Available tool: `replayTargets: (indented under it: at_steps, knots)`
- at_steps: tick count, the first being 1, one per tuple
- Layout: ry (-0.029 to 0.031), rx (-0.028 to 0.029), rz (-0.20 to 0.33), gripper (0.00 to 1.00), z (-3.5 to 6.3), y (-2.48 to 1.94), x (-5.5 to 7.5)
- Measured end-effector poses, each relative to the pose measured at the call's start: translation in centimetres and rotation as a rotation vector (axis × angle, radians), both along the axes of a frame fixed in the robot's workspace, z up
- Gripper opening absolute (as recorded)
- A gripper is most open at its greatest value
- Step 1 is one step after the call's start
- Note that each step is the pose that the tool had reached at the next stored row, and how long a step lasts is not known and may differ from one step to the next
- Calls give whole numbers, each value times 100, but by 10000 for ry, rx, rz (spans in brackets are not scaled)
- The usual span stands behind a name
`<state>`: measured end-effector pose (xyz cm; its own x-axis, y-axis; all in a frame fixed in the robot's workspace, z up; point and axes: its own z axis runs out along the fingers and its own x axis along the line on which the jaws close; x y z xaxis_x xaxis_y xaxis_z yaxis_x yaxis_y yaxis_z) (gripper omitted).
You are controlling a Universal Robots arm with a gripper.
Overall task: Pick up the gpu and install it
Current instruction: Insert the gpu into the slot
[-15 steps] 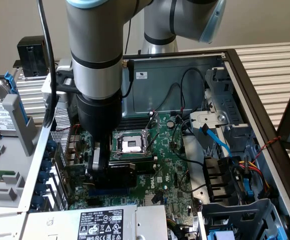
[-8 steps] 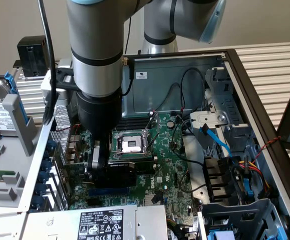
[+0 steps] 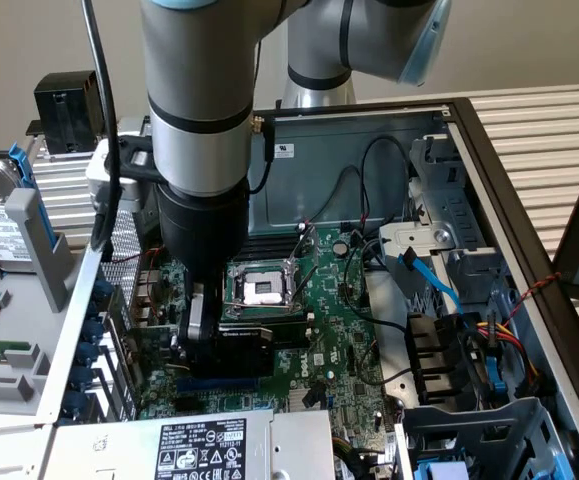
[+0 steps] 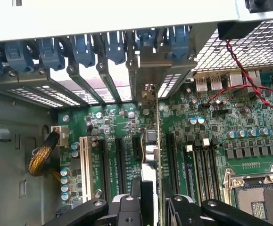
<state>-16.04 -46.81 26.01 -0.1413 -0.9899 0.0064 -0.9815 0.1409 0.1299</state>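
Note:
The gpu [image 3: 247,342], a small card with a black shroud, stands on edge low over the green motherboard [image 3: 344,330], just in front of the CPU socket [image 3: 262,290]. My gripper [image 3: 207,338] is shut on it. In the wrist view the gpu [image 4: 151,141] is seen edge-on between my fingers [image 4: 127,207], in line with the long expansion slots [image 4: 119,160], and its metal bracket [image 4: 148,75] sits at the case's rear slot openings. Whether its edge sits in a slot is hidden.
The open PC case holds a power supply [image 3: 204,445] at the front, a drive cage [image 3: 469,420] and a blue cable [image 3: 434,285] at the exterior view's right. Blue slot latches [image 4: 84,49], a red-black wire [image 4: 240,70] and a yellow braided cable [image 4: 42,157] lie near the card.

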Motion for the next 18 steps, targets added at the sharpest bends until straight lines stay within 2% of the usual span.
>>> replayTargets:
  at_steps: [6, 11, 18]
  knots:
    - [187, 0, 35, 27, 77, -9, 27]
    - [352, 2, 47, 27, 115, -34, 115]
    - [360, -24, 51, 27, 124, -27, 121]
